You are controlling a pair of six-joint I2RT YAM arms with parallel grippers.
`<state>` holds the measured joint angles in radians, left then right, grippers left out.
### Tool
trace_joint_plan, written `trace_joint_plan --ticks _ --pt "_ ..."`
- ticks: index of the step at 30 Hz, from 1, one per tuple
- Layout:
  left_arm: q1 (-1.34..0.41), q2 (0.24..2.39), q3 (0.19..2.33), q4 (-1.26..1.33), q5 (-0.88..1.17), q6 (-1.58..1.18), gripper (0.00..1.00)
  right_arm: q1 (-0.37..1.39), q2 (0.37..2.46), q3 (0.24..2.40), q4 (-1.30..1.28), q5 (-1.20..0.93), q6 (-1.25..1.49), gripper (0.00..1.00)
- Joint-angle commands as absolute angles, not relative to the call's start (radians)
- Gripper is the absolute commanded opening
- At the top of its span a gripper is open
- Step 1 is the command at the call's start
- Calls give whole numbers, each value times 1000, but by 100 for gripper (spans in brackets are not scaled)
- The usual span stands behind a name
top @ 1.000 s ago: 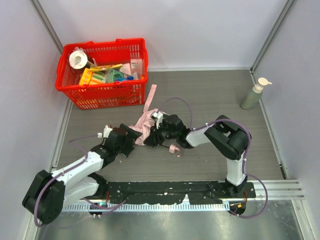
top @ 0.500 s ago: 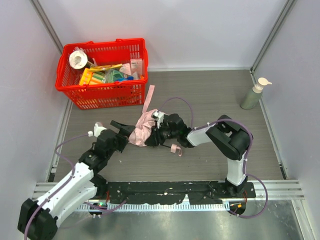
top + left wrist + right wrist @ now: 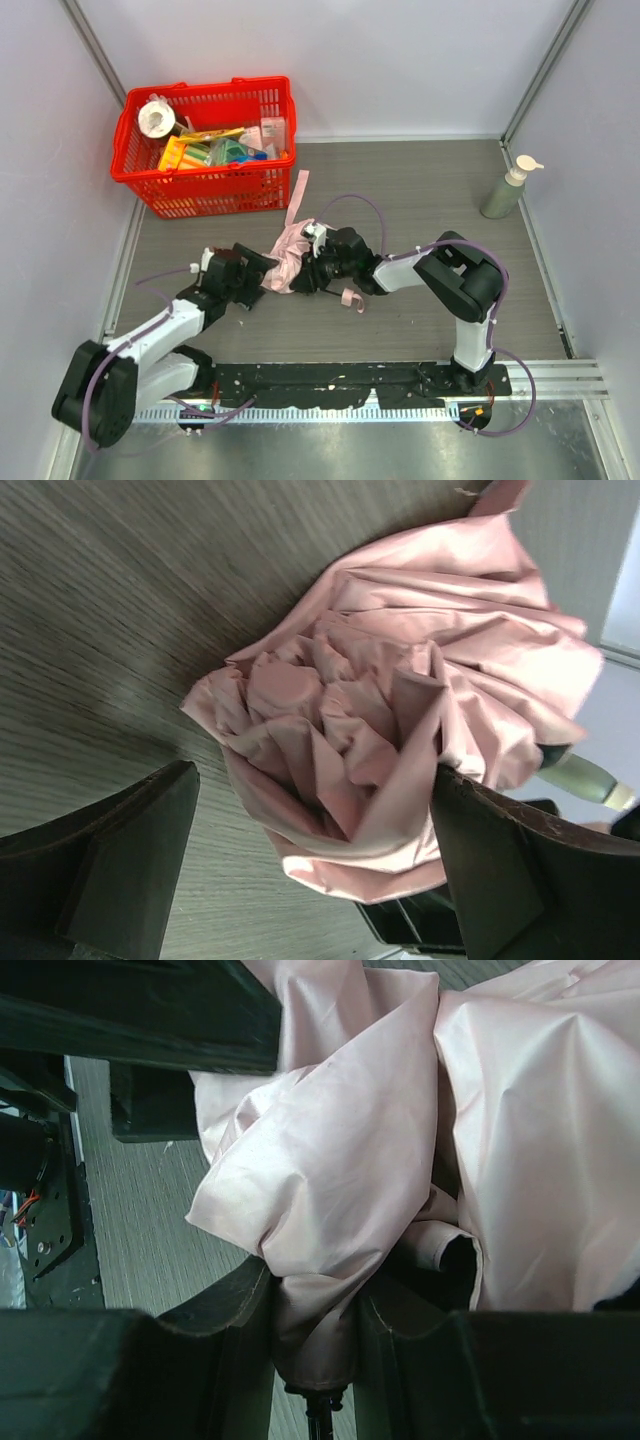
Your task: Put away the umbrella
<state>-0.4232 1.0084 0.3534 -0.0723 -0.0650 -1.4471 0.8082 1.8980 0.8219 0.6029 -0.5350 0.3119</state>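
Note:
The umbrella [image 3: 290, 252] lies crumpled mid-table as a bunch of pale pink fabric, one strap [image 3: 299, 191] trailing toward the basket and a pink loop [image 3: 350, 298] on the near side. My right gripper [image 3: 312, 1332] is shut on a fold of the umbrella [image 3: 340, 1160], with a thin black shaft tip showing just below the pinch. My left gripper [image 3: 315, 880] is open at the bunch's left end. The umbrella [image 3: 400, 720] bulges between its fingers, and the right finger [image 3: 510, 870] rests against the cloth. In the top view the left gripper [image 3: 257, 277] faces the right gripper [image 3: 306, 266] across the fabric.
A red basket [image 3: 190, 190] holding several packets and a tape roll stands at the back left against the wall. A green pump bottle [image 3: 504, 190] stands at the back right. A black rail [image 3: 340, 380] runs along the near edge by the arm bases.
The left arm swung out to the left, then came back, its gripper staying at the umbrella's left end. The right gripper tightened slightly on the fabric. The umbrella barely shifted.

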Motion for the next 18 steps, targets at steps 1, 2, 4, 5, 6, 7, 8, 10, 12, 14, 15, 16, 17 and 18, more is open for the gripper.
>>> trace_joint_plan --ticks 1,2,4,5,6,7,8,10,12,14,15,16,17,18 --pt "-425 1133 396 8 -23 -1499 100 816 1917 795 406 -499 308 1" --pt "-428 1176 400 3 -38 -1499 100 816 1917 793 407 -505 305 1" --pt "-433 1238 394 5 -72 -1522 97 816 1922 795 406 -515 301 1" --pt "-434 1268 390 26 -74 -1531 95 816 1924 796 407 -521 296 1" --pt "-440 1299 388 55 -72 -1529 93 816 1928 799 407 -534 296 1" --pt "-448 1319 396 57 -80 -1526 90 818 1930 802 403 -538 290 1" --pt "-459 1347 397 57 -96 -1529 87 816 1931 801 403 -548 288 1" --pt "-462 1391 373 66 -115 -1538 75 816 1934 810 394 -557 276 1" --pt "-463 1414 324 133 -126 -1540 60 818 1931 819 373 -563 264 1" --pt "-462 1423 290 184 -152 -1522 51 818 1921 822 365 -574 253 1" --pt "-462 1425 285 198 -164 -1496 44 819 1918 821 361 -575 247 1" --pt "-462 1424 287 201 -170 -1480 31 818 1914 822 354 -577 242 1" --pt "-462 1419 285 207 -175 -1465 17 819 1911 825 339 -572 230 1" --pt "-462 1411 282 215 -176 -1456 10 819 1908 825 333 -566 227 1"
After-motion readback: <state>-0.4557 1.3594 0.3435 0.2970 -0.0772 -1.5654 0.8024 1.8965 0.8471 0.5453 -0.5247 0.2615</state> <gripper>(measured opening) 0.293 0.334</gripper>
